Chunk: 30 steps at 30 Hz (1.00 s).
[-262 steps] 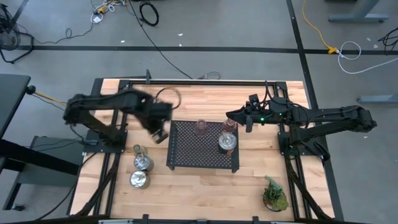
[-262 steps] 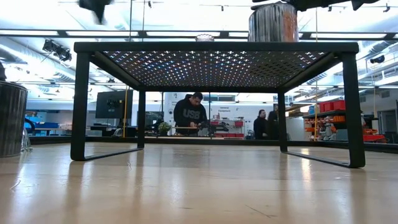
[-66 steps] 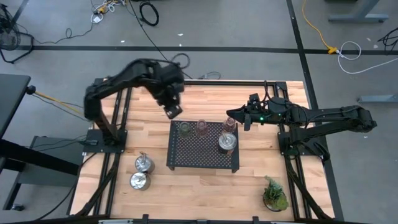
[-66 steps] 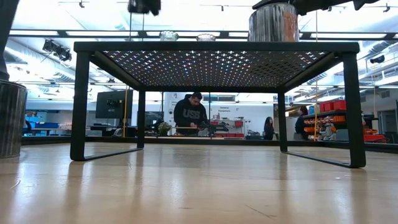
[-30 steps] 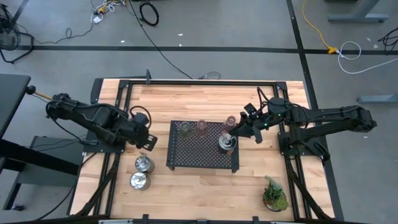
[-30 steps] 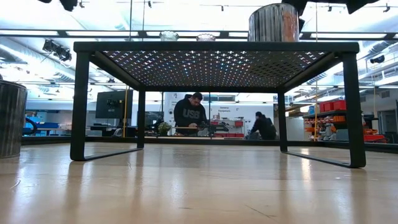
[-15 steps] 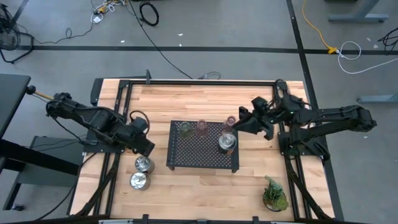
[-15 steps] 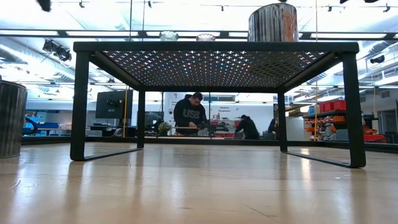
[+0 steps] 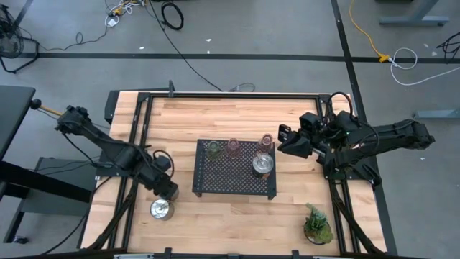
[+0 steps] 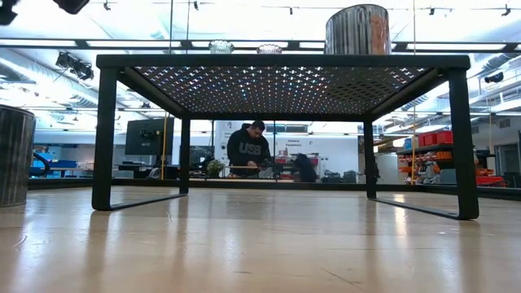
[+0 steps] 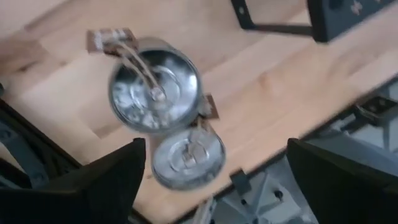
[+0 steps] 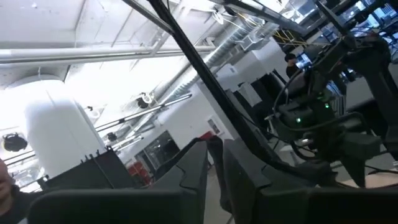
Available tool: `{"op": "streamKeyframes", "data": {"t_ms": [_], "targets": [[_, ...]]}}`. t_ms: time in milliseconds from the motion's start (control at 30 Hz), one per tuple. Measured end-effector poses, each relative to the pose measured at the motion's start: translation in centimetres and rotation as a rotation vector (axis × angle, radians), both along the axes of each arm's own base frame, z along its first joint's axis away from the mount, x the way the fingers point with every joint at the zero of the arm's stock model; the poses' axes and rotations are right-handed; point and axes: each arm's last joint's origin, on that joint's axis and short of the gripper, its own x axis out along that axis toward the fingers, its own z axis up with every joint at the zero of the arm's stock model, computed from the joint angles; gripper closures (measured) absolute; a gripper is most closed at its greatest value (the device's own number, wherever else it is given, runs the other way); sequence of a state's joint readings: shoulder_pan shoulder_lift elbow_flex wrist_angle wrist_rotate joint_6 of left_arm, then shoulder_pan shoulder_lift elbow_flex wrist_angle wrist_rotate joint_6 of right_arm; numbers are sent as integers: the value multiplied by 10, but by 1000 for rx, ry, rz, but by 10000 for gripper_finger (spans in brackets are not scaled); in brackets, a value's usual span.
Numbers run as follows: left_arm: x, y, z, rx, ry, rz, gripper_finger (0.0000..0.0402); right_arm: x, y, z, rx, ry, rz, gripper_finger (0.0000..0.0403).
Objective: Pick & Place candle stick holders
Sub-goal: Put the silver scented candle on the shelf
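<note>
When viewed from overhead, shows the left gripper (image 9: 167, 188) hanging directly over one silver holder and hiding it, probably lined up for a pick. Leaves a second silver holder (image 9: 161, 209) just beside, on bare table. Puts four holders already on the black tray (image 9: 226, 178): greenish cup (image 9: 213, 149), pink cup (image 9: 233, 147) and reddish cup (image 9: 265, 142) in a row along the far edge, third silver holder (image 9: 262, 165) nearer the right side. Keeps the right gripper (image 9: 284, 142) off the tray's right edge, apart from everything, seemingly waiting.

From table height, shows that third silver holder standing upright on the tray top and another at the left border of the picture, on the wood.

Through the left wrist, looks straight down on the two silver holders, touching or nearly so, fingers (image 11: 106, 180) spread wide and gripping nothing.

Through the right wrist, shows fingers (image 12: 198, 165) pressed together, empty, aimed up into the room.
</note>
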<state>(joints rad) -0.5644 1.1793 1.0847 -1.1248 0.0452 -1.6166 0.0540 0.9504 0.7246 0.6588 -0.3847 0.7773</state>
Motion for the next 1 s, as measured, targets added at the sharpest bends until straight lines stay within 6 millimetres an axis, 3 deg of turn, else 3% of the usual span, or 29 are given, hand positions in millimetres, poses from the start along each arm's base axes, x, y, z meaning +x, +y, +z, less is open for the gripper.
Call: {"op": "streamKeyframes", "data": {"t_ms": [167,700,1000], "targets": [[-1,1,-10,66,-6,27,7,0,1,0,-8,0,18,351],[-4,0,-34,2,74,162,3,-2,3,-1,-52,9,103,351],[1,-2,-34,3,12,124,3,-1,2,-4,-64,35,110,351]]}}
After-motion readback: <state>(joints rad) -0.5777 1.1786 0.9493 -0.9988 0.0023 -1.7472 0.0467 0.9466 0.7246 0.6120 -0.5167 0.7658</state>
